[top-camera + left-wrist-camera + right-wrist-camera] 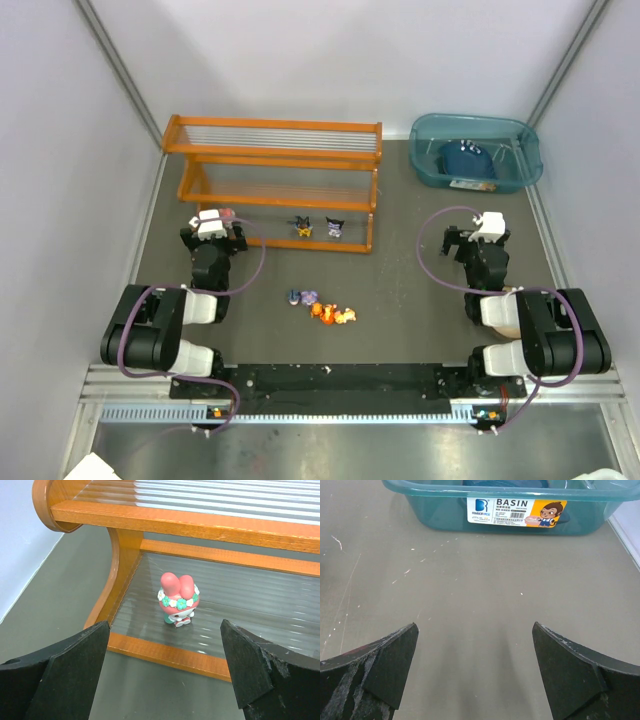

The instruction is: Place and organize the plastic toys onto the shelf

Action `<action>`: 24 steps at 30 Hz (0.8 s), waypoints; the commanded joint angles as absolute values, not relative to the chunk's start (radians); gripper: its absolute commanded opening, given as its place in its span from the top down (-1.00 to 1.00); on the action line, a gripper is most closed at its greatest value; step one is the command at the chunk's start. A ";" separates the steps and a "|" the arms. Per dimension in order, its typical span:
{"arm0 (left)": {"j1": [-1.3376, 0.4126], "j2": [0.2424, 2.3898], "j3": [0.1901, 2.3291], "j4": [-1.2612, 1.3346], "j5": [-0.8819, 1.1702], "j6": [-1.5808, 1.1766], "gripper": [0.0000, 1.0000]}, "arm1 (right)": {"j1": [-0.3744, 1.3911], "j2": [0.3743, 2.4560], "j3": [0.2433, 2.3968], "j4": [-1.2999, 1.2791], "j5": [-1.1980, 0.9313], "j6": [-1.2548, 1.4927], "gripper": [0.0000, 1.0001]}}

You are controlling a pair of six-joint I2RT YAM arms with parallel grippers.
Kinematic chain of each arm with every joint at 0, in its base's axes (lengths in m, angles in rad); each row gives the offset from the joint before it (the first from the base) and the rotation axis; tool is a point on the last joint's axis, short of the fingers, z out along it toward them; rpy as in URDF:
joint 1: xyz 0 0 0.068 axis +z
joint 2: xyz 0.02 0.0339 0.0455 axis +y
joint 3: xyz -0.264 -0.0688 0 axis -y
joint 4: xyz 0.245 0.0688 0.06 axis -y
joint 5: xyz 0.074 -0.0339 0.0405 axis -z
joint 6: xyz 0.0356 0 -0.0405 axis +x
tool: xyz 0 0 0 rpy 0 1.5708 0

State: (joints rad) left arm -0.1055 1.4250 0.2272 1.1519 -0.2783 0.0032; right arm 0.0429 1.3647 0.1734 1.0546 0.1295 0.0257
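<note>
Standing upright on the lowest tier of the shelf, near its left end: one pink toy. Same tier, further right: a second toy and a third toy, side by side. Loose toys: clustered on the table between the arms. Left fingers: released, empty, facing the pink toy. Right fingers: released, empty, facing the teal basin.

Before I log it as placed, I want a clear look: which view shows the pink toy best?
Left wrist: the pink toy stands upright, unobstructed, on the lowest tier of the shelf. The top view shows only a pink speck beside the left tool; the right wrist view misses it entirely.
</note>
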 commanded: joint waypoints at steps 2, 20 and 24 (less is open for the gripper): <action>-0.103 1.431 0.233 1.204 -0.275 0.003 -0.98 | 0.034 1.362 0.206 1.088 0.123 0.026 -0.98; -0.141 1.275 0.219 1.099 -0.391 0.003 -0.98 | 0.037 1.310 0.135 1.160 0.318 0.106 -0.98; -0.153 1.129 0.290 0.794 -0.416 -0.083 -0.98 | 0.035 1.307 0.111 1.212 0.316 0.100 -0.98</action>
State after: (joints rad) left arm -0.1402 1.2583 0.2237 1.0042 -0.3595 -0.0132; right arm 0.0425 1.3357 0.1371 1.1095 0.2710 0.0742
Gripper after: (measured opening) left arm 0.987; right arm 0.987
